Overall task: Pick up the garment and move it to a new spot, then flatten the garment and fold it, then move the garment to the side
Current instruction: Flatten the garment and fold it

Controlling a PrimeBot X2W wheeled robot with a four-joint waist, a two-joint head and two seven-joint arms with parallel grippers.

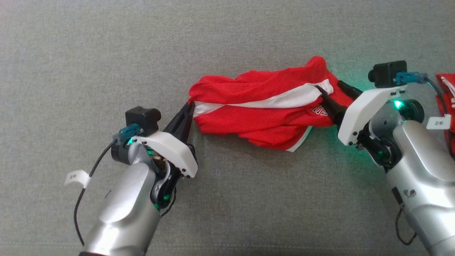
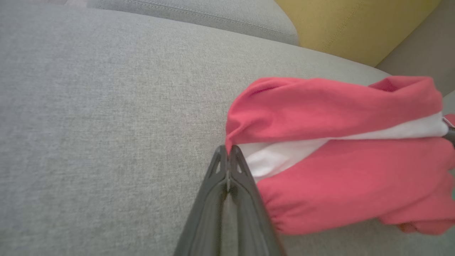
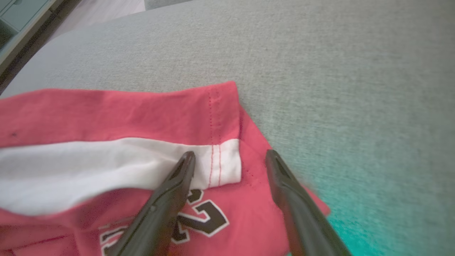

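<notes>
On the gray cushion (image 1: pixel 106 53) you have one red garment (image 1: pixel 263 110), white-striped and bunched, long axis running left to right, with the fingers of your left gripper (image 1: pixel 191 105) pinched shut on its left end and those of your right gripper (image 1: pixel 328 86) spread wide astride its right end.

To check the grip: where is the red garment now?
In the head view the red garment lies bunched on the grey cushion, right of centre; the left gripper pinches its left end and the open right gripper straddles its right corner.
</notes>
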